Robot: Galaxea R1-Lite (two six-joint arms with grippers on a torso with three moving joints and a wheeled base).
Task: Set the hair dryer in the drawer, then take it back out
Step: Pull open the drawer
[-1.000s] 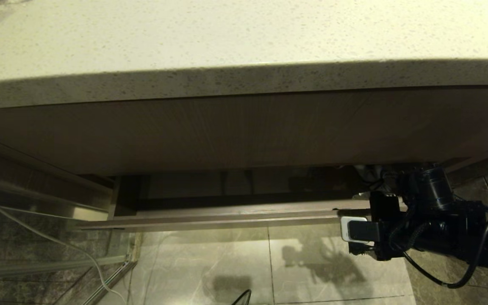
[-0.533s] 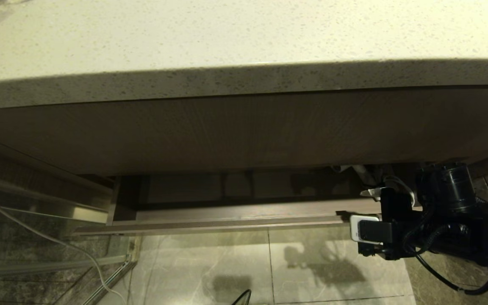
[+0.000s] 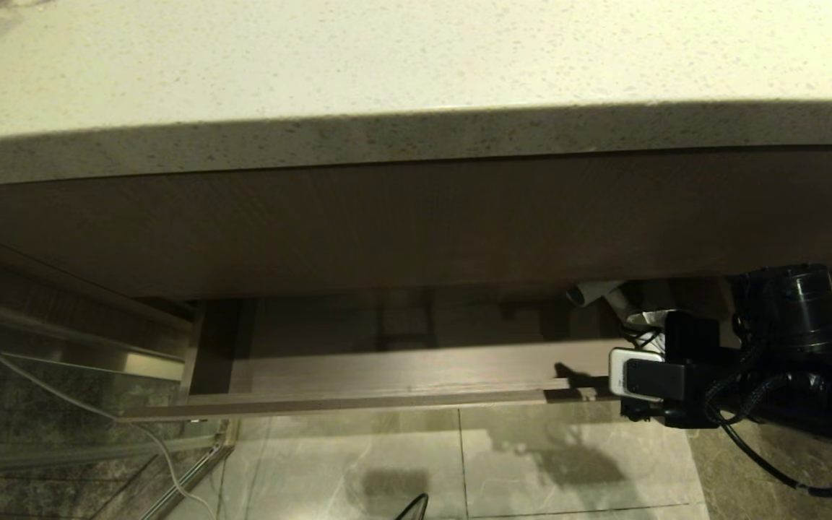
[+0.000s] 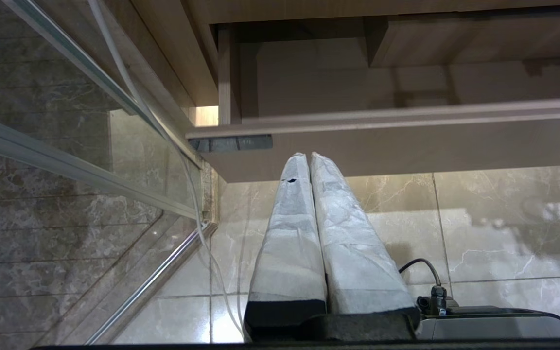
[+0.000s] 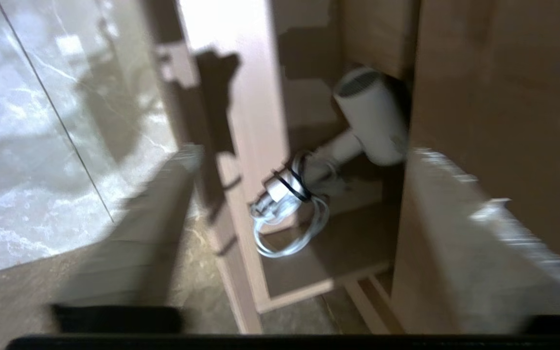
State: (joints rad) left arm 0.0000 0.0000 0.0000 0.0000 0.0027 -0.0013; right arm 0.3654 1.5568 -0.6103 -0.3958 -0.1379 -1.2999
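Hair dryer (image 5: 372, 121) in drawer (image 5: 255, 146), beyond right tool (image 5: 299, 184) (fingers spread, empty).

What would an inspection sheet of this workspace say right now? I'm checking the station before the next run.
Surface: speckled countertop, a small object at the far left corner, partly out of view.
Job's things: hair dryer lies inside the pulled-out drawer, its cord coiled and tied.
Clutter: only that small object seen.
Grippers: right gripper open, fingers either side of the drawer front, holding nothing; left gripper shut, parked low before the drawer's left end.
Cables: white cable trails past the glass panel.
Surroundings: wood-grain front panel, marble floor tiles.
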